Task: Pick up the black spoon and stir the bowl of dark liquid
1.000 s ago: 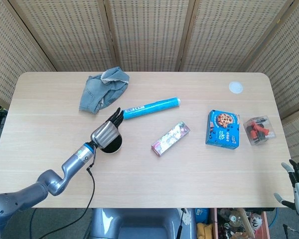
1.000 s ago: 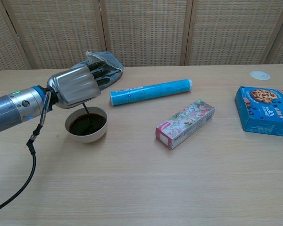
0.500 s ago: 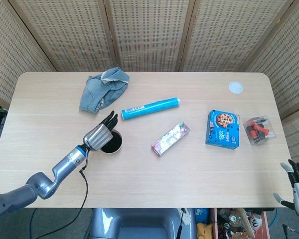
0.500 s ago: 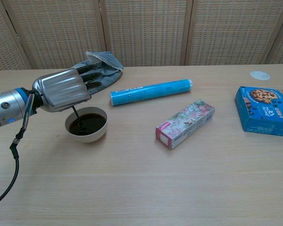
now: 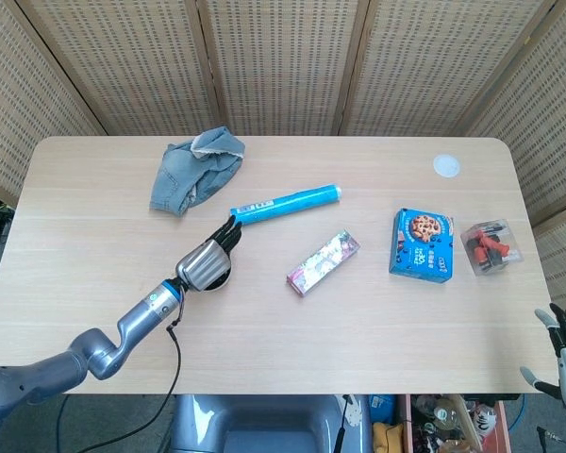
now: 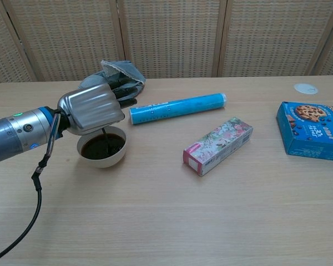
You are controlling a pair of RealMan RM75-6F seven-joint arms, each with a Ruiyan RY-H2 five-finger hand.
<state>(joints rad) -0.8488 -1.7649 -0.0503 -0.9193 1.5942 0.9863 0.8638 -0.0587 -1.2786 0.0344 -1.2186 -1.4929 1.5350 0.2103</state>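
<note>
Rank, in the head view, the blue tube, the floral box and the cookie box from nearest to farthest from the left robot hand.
From the left robot hand:
1. Blue tube, just behind it.
2. Floral box, mid-table to its right.
3. Cookie box, far right.
</note>
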